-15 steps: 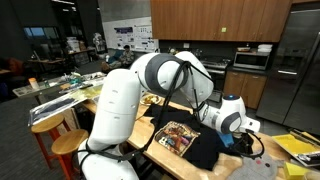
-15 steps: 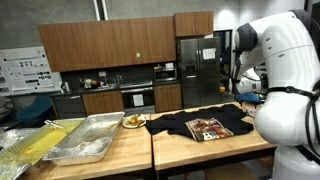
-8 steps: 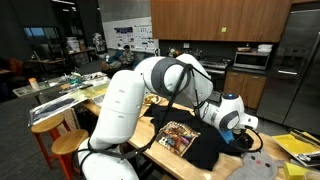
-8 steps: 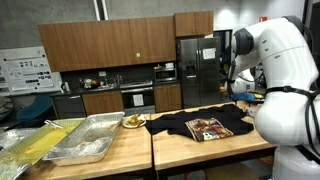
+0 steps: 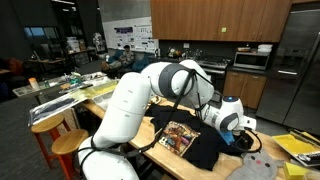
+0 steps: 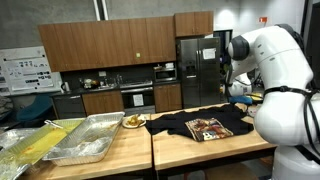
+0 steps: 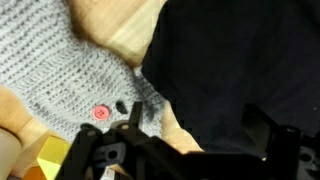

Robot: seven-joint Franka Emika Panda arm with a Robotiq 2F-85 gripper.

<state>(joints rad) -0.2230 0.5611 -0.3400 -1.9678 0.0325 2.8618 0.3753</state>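
1. The worktop (image 6: 200,150) is light wood and carries every item below.
2. My arm (image 5: 130,100) reaches across it, with the wrist low over the shirt's far side in an exterior view.
3. Two metal trays (image 6: 85,140) sit well apart from the shirt, at the opposite end of the worktop.
4. The shirt (image 6: 170,127) is black and lies flat and spread out. This is my reference item. A coloured print (image 6: 209,128) sits on its upper face.
5. A grey knit toy (image 5: 262,165) lies just beside the shirt's edge. In the wrist view the toy (image 7: 50,70) and the shirt (image 7: 240,60) are touching at their edges.
6. The fingers (image 7: 265,135) are released and spread wide, with nothing between them. They hang one over the toy and the other over the shirt. I cannot tell whether they touch either.
7. A pink button (image 7: 100,113) is on the toy, on the side nearer the shirt.
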